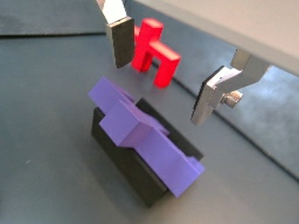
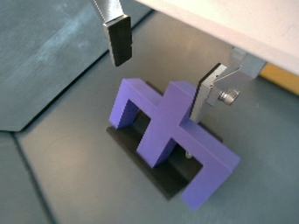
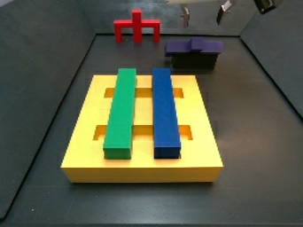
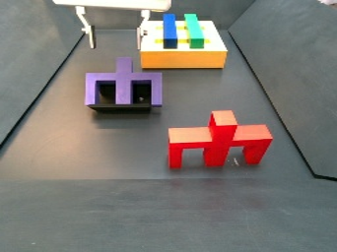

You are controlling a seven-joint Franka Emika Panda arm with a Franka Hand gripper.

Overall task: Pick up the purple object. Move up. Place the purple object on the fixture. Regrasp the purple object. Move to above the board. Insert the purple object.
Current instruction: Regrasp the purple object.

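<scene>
In a wrist view the gripper [image 1: 176,74] hangs above the purple object [image 1: 142,133], fingers [image 1: 121,42] spread wide with nothing between them, and the red piece [image 1: 156,58] stands beyond. The purple object lies on the fixture [image 1: 138,170], overhanging it at one end. In a wrist view it sits skewed to the line between the pads, so a straight descent risks closing on a corner and twisting it off its seat. In a side view the gripper [image 3: 204,11] is high above the purple object [image 3: 193,47], well apart from the board [image 3: 83,142]. In a side view the gripper [image 4: 114,28] is high above the purple object [image 4: 124,89]; a finger could land on the crossbar instead of straddling it.
</scene>
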